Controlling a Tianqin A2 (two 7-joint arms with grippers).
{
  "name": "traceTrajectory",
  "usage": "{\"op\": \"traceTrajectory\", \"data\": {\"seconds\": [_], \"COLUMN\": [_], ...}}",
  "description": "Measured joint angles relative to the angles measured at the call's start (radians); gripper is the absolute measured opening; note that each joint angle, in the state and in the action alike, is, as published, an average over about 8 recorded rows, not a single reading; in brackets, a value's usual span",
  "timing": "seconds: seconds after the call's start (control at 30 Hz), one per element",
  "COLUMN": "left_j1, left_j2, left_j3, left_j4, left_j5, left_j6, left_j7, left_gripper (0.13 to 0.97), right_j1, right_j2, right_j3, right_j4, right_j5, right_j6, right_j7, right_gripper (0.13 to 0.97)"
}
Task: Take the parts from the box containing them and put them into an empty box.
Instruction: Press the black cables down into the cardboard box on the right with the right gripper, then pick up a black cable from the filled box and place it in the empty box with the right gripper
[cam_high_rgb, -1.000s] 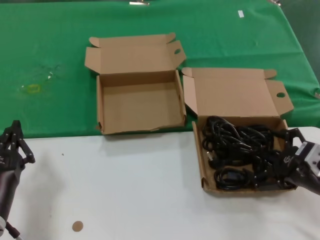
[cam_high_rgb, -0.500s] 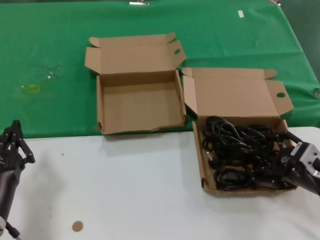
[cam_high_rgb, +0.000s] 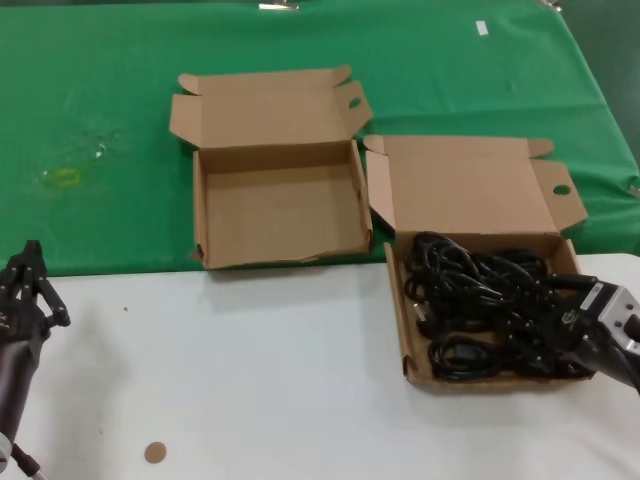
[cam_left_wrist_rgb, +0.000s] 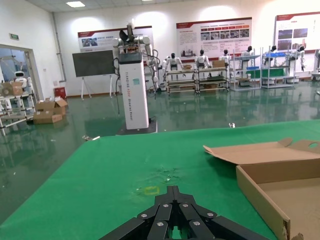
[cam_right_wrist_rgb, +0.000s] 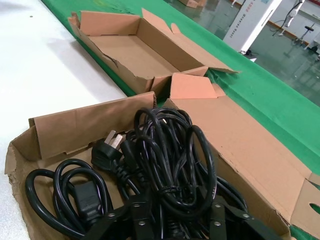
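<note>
Judging by how things lie, the transfer has barely begun: every one of the parts (cam_high_rgb: 480, 305) sits in the box containing them (cam_high_rgb: 400, 320), a tangled heap of black coiled cords filling it from wall to wall, while the empty box (cam_high_rgb: 280, 215) holds nothing at all. That second box rests on the green cloth (cam_high_rgb: 120, 120) farther back and to the robot's left of the full one, its lid (cam_high_rgb: 265, 105) folded open behind it; the two boxes stand just beside each other, corner near corner.

The right gripper (cam_high_rgb: 560, 320) is down among the cords at the right side of the full box. From the right wrist view its fingers (cam_right_wrist_rgb: 135, 212) straddle a cord bundle (cam_right_wrist_rgb: 172, 155), spread to either side of the coils, but whether they have pinched the cord I cannot tell. A plug (cam_right_wrist_rgb: 107, 150) lies among the cords at the left edge of that heap.

The left gripper (cam_high_rgb: 25, 290) waits at the left edge of the white surface (cam_high_rgb: 250, 380), well apart from both boxes; it holds nothing, and its fingers are closed together.

All the moving, then, looks left to do: lift a bundle free, carry it over, drop it, and repeat.
</note>
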Motion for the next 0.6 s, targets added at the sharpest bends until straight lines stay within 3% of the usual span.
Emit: {"op": "traceTrajectory", "data": {"seconds": [0.13, 0.27, 0.6], "left_j1": [0.0, 0.0, 0.0], "left_j2": [0.0, 0.0, 0.0], "left_j3": [0.0, 0.0, 0.0], "left_j4": [0.0, 0.0, 0.0], "left_j5": [0.0, 0.0, 0.0], "left_j6": [0.0, 0.0, 0.0], "left_j7": [0.0, 0.0, 0.0], "left_gripper": [0.144, 0.144, 0.144], "right_j1": [-0.001, -0.002, -0.01], "right_j2": [-0.008, -0.015, -0.015], "right_j3": [0.011, 0.021, 0.049], "right_j4": [-0.001, -0.001, 0.018], "right_j5": [-0.007, -0.013, -0.03], "right_j6": [-0.01, -0.019, -0.034], "right_j7": [-0.003, -0.005, 0.006], "right_gripper": [0.365, 0.365, 0.25]}}
